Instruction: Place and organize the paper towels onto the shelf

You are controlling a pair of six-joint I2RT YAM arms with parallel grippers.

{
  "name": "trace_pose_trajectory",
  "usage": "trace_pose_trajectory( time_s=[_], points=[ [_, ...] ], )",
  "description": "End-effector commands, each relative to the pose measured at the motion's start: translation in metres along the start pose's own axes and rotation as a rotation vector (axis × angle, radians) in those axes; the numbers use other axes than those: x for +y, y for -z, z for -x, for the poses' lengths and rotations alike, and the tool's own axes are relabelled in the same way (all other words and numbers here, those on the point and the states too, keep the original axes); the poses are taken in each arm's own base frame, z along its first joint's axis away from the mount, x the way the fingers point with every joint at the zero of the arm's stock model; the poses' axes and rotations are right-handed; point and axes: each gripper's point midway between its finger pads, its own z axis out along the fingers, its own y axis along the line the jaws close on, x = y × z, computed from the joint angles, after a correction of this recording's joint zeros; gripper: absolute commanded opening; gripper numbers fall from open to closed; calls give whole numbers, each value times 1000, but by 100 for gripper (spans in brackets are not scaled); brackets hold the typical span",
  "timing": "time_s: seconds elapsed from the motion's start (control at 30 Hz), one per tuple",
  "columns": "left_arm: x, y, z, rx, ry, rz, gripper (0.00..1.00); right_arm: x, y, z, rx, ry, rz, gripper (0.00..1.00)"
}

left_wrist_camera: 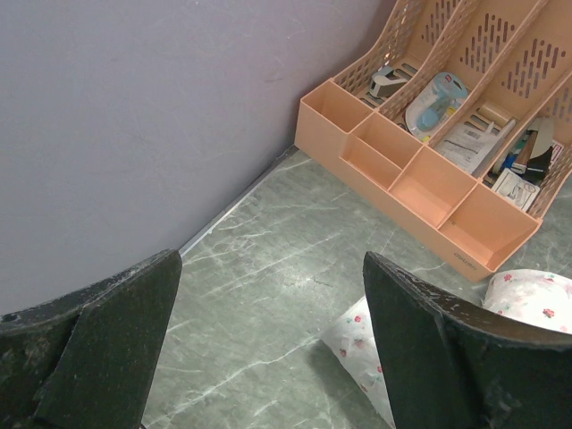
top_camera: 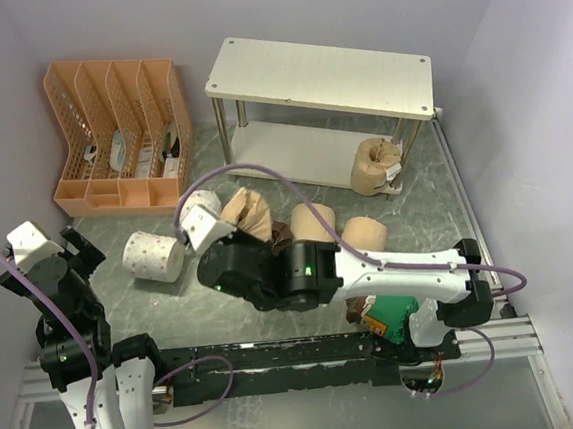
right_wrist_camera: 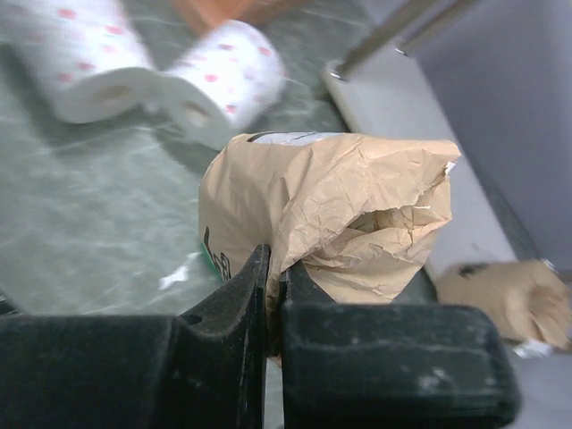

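Two white rolls [top_camera: 155, 256], four tan rolls [top_camera: 312, 222], one shelf [top_camera: 320, 76]

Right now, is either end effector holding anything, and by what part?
Right end effector is shut on a tan paper towel roll, pinching its crumpled wrapper end. Left end effector is open, holding nothing.

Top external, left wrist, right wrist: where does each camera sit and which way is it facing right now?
Top external: above and behind the bases, looking down on the table; left arm, right arm, shelf and orange organizer show.
Left wrist: on the left gripper, well above the table, facing the organizer and wall; its open fingers frame the view.
Right wrist: on the right gripper, facing the shelf's lower board; its fingers pinch a tan roll.
Shared: both wrist views catch the white speckled rolls.
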Motion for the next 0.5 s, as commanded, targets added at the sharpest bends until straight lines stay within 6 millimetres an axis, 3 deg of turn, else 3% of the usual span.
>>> trace_pose_trajectory(
  time_s=[0.0, 0.2, 0.47],
  points=[
    [0, 0, 8, -40, 26, 3, 95, -72, -12, -32, 132, 66, -272, 0],
    [2, 1, 10, -51, 36, 10, 94, -158, -50, -70, 199, -17, -459, 0],
    [5, 8, 15, -85, 56, 10, 95, -223, -95, -104, 192, -76, -528, 0]
  ],
)
